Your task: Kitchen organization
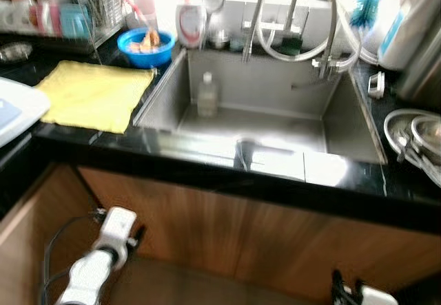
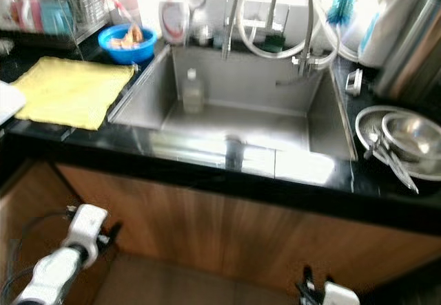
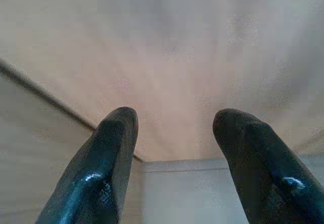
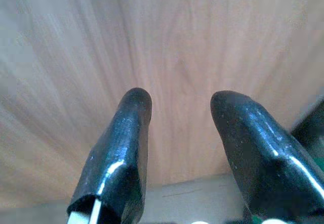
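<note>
Both arms hang low before the wooden cabinet front (image 1: 227, 229), left gripper (image 3: 174, 128) and right gripper (image 4: 177, 110) each spread wide, holding nothing. Above, a clear bottle (image 1: 207, 95) stands in the steel sink (image 1: 269, 85), with a yellow cloth (image 1: 93, 93) on the table's left part.

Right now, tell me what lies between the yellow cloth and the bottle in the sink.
Black counter and the sink wall, seen in both eye views.

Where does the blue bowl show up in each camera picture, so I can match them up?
Left eye view: blue bowl at upper left, on the black counter beside the sink's left rim.
Right eye view: same bowl, farther left.
Wrist views: wooden cabinet front, not the bowl.
Shared landmark: yellow cloth, just left of the bowl.
</note>
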You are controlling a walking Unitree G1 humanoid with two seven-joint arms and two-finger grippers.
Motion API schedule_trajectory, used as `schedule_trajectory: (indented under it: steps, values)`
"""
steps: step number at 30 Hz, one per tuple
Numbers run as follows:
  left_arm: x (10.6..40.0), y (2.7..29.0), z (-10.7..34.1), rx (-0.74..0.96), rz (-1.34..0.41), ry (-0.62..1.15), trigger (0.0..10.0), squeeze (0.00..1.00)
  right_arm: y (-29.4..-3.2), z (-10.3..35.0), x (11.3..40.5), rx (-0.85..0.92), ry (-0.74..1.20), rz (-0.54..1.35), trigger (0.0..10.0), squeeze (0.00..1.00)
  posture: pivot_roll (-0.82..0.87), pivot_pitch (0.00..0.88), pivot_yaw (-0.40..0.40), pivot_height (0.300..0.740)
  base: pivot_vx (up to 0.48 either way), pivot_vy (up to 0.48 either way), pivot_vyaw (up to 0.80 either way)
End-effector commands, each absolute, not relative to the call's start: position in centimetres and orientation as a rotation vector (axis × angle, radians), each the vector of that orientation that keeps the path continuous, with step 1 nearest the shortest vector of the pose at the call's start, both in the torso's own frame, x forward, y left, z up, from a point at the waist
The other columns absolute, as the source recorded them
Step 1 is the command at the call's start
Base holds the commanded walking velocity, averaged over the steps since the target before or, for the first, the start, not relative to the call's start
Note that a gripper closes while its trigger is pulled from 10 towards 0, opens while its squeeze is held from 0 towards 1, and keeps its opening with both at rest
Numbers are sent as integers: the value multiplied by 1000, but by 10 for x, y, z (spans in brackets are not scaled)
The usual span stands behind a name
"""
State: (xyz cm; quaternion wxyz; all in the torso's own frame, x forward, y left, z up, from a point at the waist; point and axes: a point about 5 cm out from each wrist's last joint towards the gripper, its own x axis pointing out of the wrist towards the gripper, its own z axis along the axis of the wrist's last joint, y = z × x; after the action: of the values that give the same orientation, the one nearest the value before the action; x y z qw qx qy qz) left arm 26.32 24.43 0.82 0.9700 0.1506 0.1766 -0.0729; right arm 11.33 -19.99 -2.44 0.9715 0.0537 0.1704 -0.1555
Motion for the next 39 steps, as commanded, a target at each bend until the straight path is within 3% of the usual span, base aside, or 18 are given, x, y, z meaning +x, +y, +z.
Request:
schedule_trajectory:
  steps: [1,6,11,17,20,21,22,31,39]
  values:
    - [260,244,12,308,-168,322,10000,0,-185,-19,111,150,343,-320,10000,0,61,0,16,740,0,0,0]
    - [255,264,38,338,-123,207,10000,0,-187,-5,89,128,342,-399,10000,0,83,0,35,740,0,0,0]
    - [260,271,66,323,-56,96,10000,0,-188,21,93,79,289,-392,10000,0,78,0,18,740,0,0,0]
    - [278,247,94,253,-40,-41,10000,0,-209,54,119,-10,168,-394,10000,0,53,0,-5,740,0,0,0]
    - [298,215,108,192,-114,-92,10000,0,-221,76,140,-48,81,-416,10000,0,9,0,-21,740,0,0,0]
    - [298,215,108,192,-114,-92,10000,0,-221,76,140,-48,81,-416,10000,0,9,0,-21,740,0,0,0]
    - [308,196,113,149,-168,-108,10000,0,-226,85,149,-54,47,-423,10000,0,-15,0,-33,740,0,0,0]
    - [318,142,120,60,-252,-144,10000,0,-245,106,163,-102,17,-449,10000,0,-71,0,-76,740,0,0,0]
    - [324,123,138,40,-292,-201,10000,0,-247,120,176,-93,-37,-462,10000,0,-46,0,-57,740,0,0,0]
